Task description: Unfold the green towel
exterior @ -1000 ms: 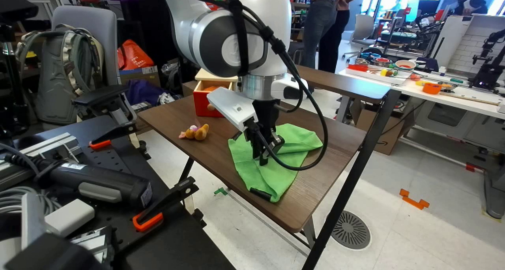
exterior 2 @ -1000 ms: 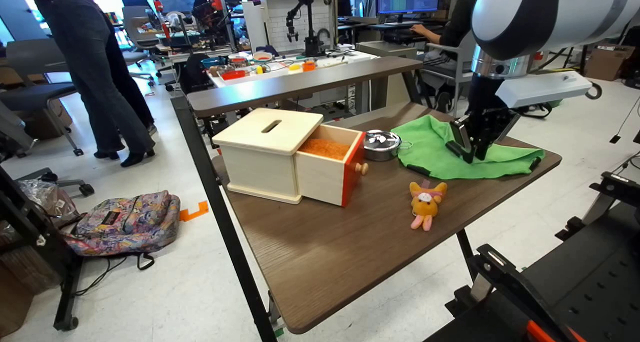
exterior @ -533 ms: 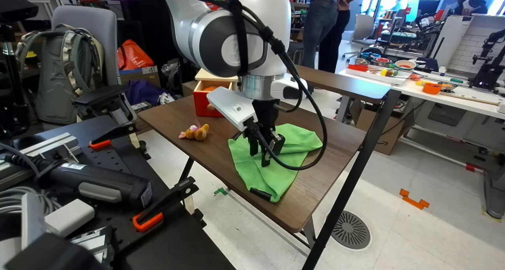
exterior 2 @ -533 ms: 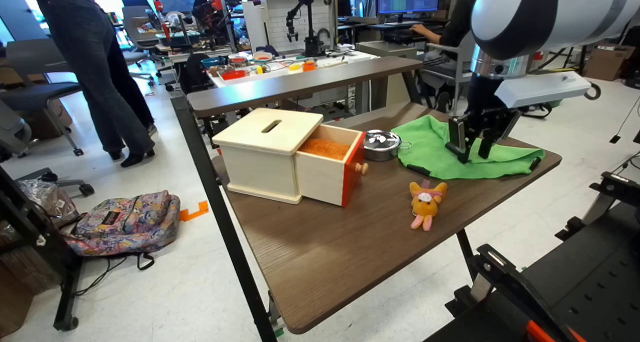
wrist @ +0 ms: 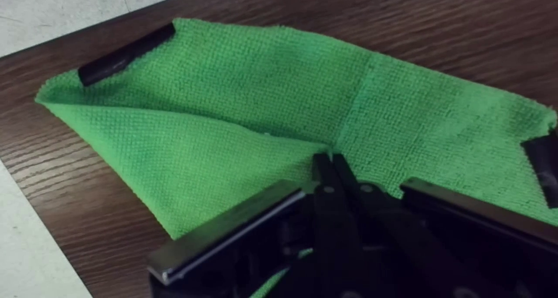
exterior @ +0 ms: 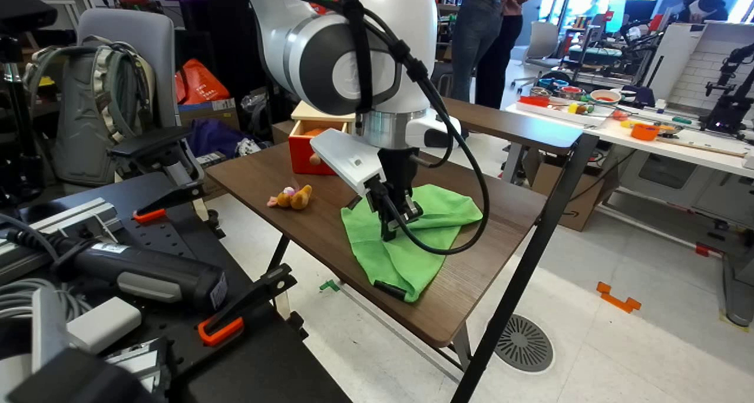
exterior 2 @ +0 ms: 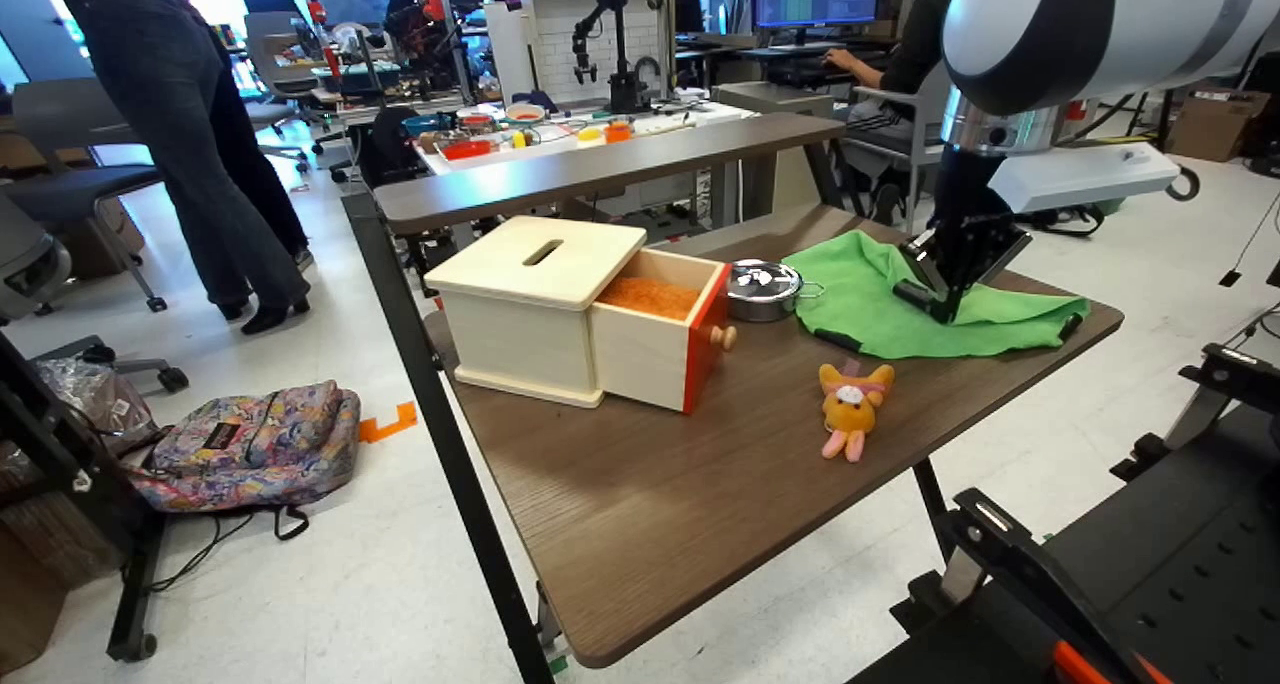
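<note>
The green towel lies rumpled on the brown table in both exterior views point(exterior: 406, 264) point(exterior 2: 850, 284). In the wrist view the towel point(wrist: 270, 71) has a triangular flap folded over it on the left, and the flap's edge runs to my fingertips. My gripper point(wrist: 330, 156) points down with its fingers together and a thin pinch of cloth between the tips. It also stands on the towel's middle in both exterior views point(exterior: 387, 235) point(exterior 2: 942, 314). Black strips point(wrist: 126, 56) point(wrist: 542, 167) sit on the towel's edges.
A wooden box point(exterior 2: 520, 339) with an open red-fronted drawer point(exterior 2: 706, 339) holding something orange stands on the table point(exterior 2: 640, 524). A metal pot point(exterior 2: 765, 292) sits between box and towel. A small orange plush toy point(exterior 2: 850, 409) lies near the table edge. A raised shelf point(exterior 2: 620, 169) runs along one side.
Half a second ago the fingers were apart over the towel; now they are together on it. One second ago they were closer together than half a second ago. The towel looks nearly unmoved.
</note>
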Robot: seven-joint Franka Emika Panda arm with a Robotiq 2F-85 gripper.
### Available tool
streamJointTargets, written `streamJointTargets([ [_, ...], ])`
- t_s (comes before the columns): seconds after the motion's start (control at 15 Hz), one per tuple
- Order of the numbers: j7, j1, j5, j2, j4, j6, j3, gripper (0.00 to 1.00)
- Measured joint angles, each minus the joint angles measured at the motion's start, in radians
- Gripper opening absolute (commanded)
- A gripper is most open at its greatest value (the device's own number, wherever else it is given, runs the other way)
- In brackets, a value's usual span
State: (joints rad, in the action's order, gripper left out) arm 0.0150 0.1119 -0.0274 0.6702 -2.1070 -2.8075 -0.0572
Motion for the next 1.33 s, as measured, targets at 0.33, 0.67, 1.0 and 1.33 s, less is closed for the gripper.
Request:
streamJointTargets([
  [0.33, 0.0, 0.002, 0.0, -0.014, 0.014, 0.0, 0.0, 0.0],
  [0.67, 0.001, 0.039, -0.003, -0.076, 0.022, 0.0, 0.0, 0.0],
  [1.0, 0.052, 0.134, -0.037, -0.123, 0.021, 0.0, 0.012, 0.0],
  [1.33, 0.151, 0.24, -0.089, -0.116, 0.011, 0.0, 0.048, 0.0],
])
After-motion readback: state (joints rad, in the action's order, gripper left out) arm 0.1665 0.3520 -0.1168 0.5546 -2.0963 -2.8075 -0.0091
